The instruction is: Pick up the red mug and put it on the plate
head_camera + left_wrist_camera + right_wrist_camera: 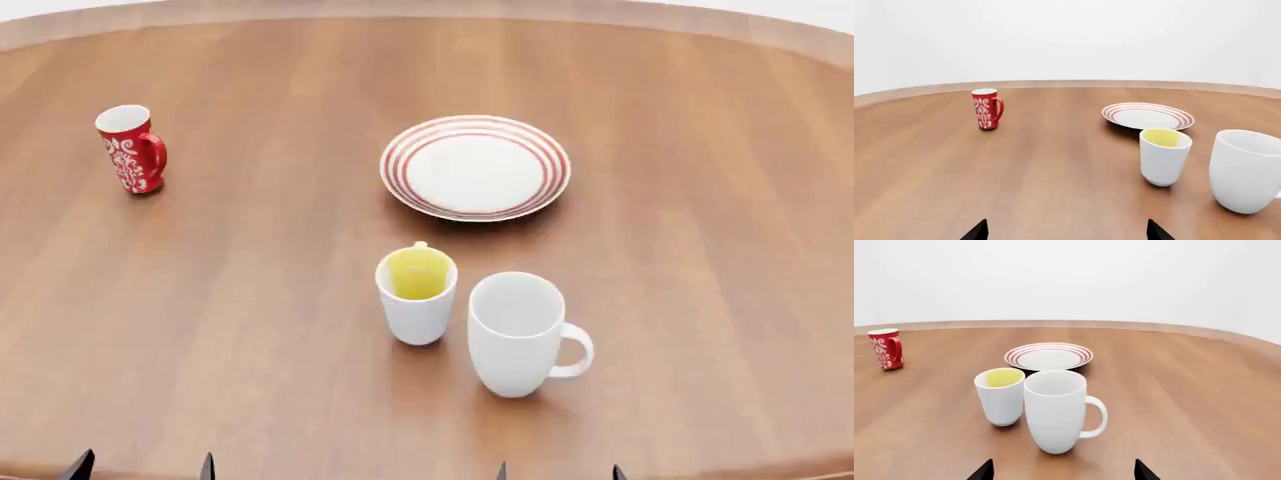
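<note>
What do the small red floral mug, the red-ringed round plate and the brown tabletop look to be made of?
The small red floral mug: probably glazed ceramic, going by its smooth red outside with a white pattern and its white inside. The red-ringed round plate: likely glazed ceramic too, smooth white with painted rings. The brown tabletop: wood or wood-look veneer, with visible grain streaks and a soft satin sheen. A render, so this is uncertain.

Readable text: we find none on any item.
Red mug: white floral pattern only, no words we can read.
</note>
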You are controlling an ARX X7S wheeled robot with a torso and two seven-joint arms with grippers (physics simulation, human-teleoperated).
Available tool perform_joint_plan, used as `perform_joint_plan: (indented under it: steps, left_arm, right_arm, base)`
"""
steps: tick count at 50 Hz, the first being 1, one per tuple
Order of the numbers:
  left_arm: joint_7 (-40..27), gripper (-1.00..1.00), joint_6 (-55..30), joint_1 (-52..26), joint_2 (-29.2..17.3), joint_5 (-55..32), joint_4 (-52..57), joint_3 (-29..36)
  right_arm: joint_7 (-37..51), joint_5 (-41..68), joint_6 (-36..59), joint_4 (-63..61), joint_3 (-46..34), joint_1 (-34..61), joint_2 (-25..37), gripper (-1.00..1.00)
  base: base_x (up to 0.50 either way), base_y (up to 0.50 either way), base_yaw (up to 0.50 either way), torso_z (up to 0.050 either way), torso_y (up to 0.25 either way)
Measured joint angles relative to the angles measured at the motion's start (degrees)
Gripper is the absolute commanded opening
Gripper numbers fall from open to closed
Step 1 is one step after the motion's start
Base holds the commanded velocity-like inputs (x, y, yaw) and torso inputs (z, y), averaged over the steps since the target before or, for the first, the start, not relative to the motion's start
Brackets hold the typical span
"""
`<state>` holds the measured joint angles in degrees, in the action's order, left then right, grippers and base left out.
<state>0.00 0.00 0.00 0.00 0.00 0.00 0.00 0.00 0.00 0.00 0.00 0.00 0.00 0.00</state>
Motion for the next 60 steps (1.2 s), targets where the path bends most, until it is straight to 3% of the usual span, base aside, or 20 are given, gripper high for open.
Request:
perform_joint_plan:
  steps: [16, 19, 37, 60]
  left_arm:
    - [-2.22, 1.00, 0.17, -0.85, -1.81, -1.74, -1.16, 2.42]
    - [-6.11, 1.00, 4.44, 0.25, -2.20, 0.71, -2.83, 2.52]
    - [-3.11, 1.00, -4.23, -1.49, -3.46, -4.40, -1.66, 5.47]
    - [-4.20, 1.00, -34.45, -15.76, -6.91, -11.82, 18.15, 7.18]
  right_arm:
    - [2.36, 1.24, 0.48, 0.47, -2.55, 0.51, 1.83, 1.00]
    - [3.93, 0.65, -3.61, 0.59, -3.60, -1.37, 2.32, 1.00]
    - [5.97, 3.93, 3.21, -0.44, -6.91, 0.70, 4.74, 1.00]
    - [8.46, 10.40, 41.32, -25.67, -5.32, 15.96, 9.02, 1.00]
  base:
    - [0.00, 0.00, 0.00, 0.000, 0.000]
    - [0.00, 0.00, 0.00, 0.000, 0.000]
    - [0.00, 0.00, 0.00, 0.000, 0.000]
    - [0.00, 0.00, 0.00, 0.000, 0.000]
